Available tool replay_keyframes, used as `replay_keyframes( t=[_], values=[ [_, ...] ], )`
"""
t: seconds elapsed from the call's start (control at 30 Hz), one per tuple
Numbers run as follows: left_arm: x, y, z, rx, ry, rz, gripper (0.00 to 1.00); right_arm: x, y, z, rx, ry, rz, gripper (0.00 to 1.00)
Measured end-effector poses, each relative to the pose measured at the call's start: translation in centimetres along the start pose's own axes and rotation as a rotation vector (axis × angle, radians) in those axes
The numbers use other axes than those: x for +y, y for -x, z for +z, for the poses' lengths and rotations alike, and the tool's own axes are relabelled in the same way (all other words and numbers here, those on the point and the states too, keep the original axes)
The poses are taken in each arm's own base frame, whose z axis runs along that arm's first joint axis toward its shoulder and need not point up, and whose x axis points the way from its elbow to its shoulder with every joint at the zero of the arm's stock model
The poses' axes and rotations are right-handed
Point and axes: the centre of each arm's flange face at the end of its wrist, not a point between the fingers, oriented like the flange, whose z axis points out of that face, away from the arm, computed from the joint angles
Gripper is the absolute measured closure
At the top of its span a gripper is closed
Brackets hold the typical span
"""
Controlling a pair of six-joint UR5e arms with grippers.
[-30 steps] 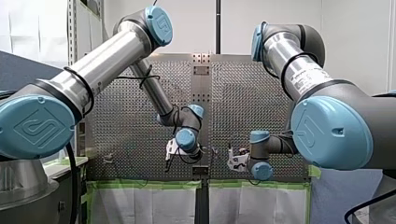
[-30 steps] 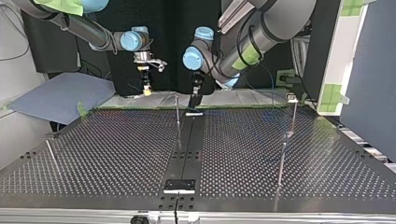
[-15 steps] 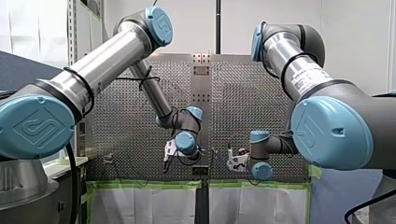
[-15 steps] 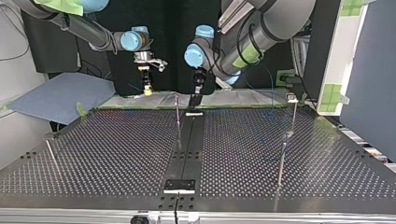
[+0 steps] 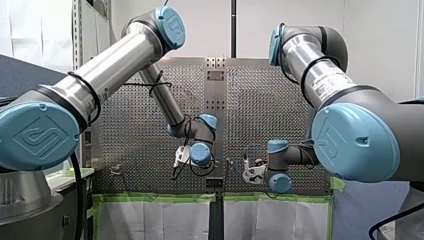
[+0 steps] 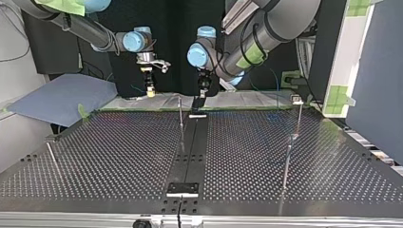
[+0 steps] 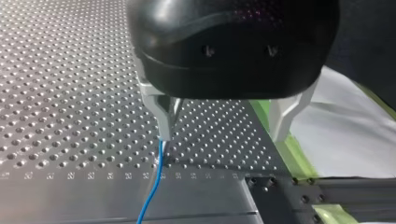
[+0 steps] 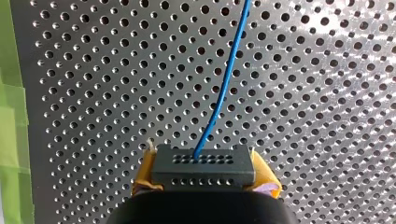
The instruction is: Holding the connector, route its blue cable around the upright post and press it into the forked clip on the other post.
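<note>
At the far edge of the surface (image 6: 119, 142) in the top view, your right end effector (image 8: 204, 179) is closed on the connector (image 8: 203, 163). Its yellow pads (image 8: 266, 182) clamp the connector's two ends. The blue cable (image 8: 224, 84) leaves the connector's face and runs ahead over the perforated plate. Your left end effector (image 7: 223, 135) hangs open just above the surface, with its fingers (image 7: 161, 112) well apart. The cable passes at the tip of one finger, not between the two. The step in hand appears to be the start of routing, since no wrap around the upright post (image 6: 181, 118) is visible yet. Carry the connector on a wide arc around that post, low enough for the cable to bear on the shaft and not ride over its top. Apply light tension only, because a hard pull could drag the connector out of the pads. Two more posts (image 6: 288, 161) stand at the top view's right. Which one carries the forked clip is too small to tell, so confirm it before the press.
</note>
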Motion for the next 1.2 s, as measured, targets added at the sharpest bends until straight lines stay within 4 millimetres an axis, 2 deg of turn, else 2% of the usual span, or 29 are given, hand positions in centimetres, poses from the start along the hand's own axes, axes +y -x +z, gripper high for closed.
replay_keyframes(
  t=[0.3, 0.93, 1.2],
  values=[
    [-0.3, 0.1, 0.0, -0.009, -0.012, 0.059, 0.02, 0.0, 0.0, 0.0, -0.004, 0.000, -0.001, 1.00],
    [-2.5, 0.6, -0.1, -0.056, -0.193, -0.072, 0.02, 0.0, 0.0, 0.1, -0.001, -0.002, 0.000, 1.00],
    [-3.2, 0.6, -0.3, -0.054, -0.267, -0.077, 0.02, 0.0, 0.0, 0.1, 0.000, -0.002, 0.000, 1.00]
  ],
)
